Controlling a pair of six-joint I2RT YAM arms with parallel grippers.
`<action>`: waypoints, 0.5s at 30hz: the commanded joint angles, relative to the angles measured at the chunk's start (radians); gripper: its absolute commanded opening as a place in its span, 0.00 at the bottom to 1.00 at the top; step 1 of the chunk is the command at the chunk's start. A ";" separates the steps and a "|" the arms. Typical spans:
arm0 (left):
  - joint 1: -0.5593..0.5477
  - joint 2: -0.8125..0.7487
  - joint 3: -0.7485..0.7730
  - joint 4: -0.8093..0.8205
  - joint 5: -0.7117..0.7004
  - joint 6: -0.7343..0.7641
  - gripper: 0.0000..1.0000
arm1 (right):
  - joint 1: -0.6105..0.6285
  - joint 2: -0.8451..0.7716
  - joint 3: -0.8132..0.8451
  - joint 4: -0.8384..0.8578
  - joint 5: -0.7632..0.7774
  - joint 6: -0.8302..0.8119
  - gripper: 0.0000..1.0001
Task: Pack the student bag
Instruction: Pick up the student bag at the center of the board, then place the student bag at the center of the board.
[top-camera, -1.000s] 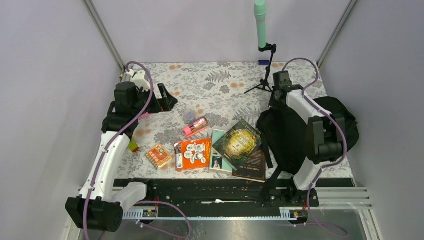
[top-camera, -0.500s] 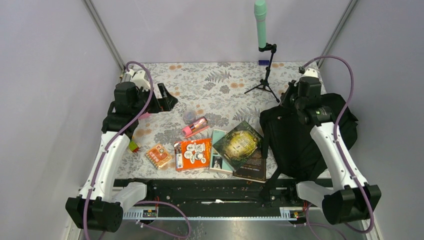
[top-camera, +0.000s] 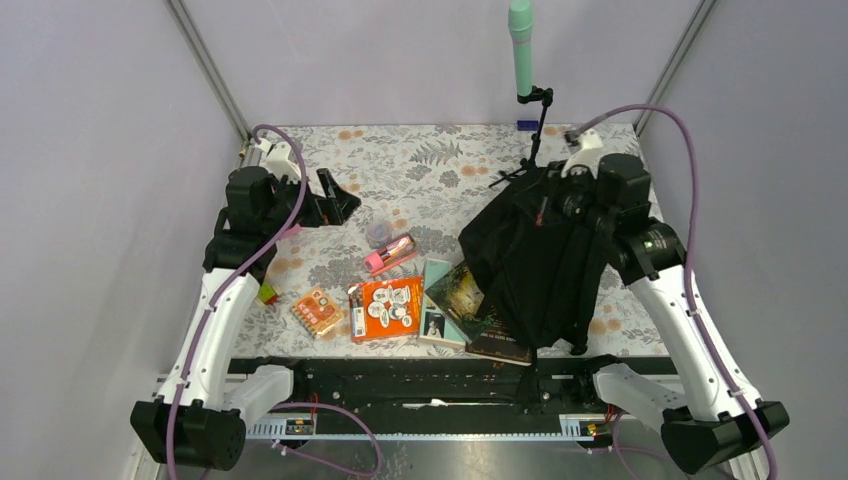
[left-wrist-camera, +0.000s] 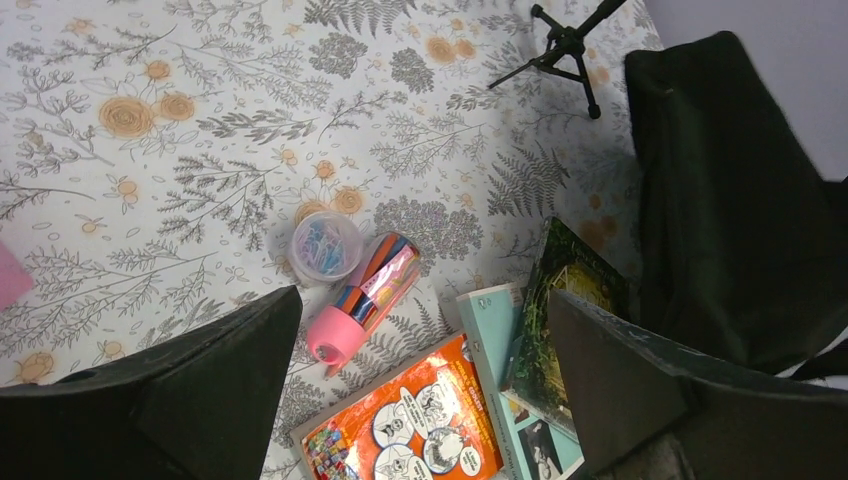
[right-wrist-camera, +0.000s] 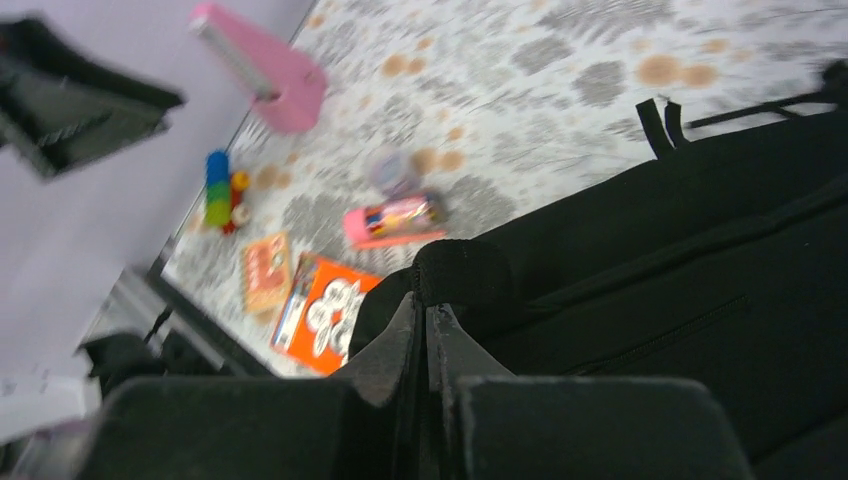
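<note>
the student bag (top-camera: 540, 260) hangs at about 3 o'clock on the floral tabletop (top-camera: 440, 160), held up by its top. its black body drapes down toward 6 o'clock and covers part of the green book (left-wrist-camera: 560, 300) and the dark book (top-camera: 500, 345) beneath it. the right end effector (right-wrist-camera: 425, 310) is clamped on a fold of fabric at the bag's top, its fingers pressed together. the left end effector (top-camera: 338, 198) hovers at about 10 o'clock, spread wide with nothing in it, well apart from the bag. near the centre, a pink pencil case (left-wrist-camera: 365, 295) lies just beside a small clear tub (left-wrist-camera: 325, 245). toward 6 o'clock from them, an orange book (left-wrist-camera: 415, 420) lies flat beside a teal book (left-wrist-camera: 495, 330), whose right edge is under the green book. an orange box (top-camera: 318, 311) sits at about 8 o'clock. a black tripod (top-camera: 530, 150) stands at 1 o'clock, just behind the bag's raised top.
</note>
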 joint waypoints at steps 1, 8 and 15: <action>0.000 -0.026 -0.002 0.079 0.046 -0.001 0.99 | 0.167 -0.001 0.027 0.023 0.011 -0.057 0.00; -0.002 -0.014 -0.004 0.078 0.036 -0.005 0.99 | 0.385 0.033 -0.099 0.121 0.046 -0.014 0.00; -0.004 0.015 -0.008 0.067 -0.006 -0.022 0.99 | 0.631 0.109 -0.235 0.267 0.087 0.038 0.00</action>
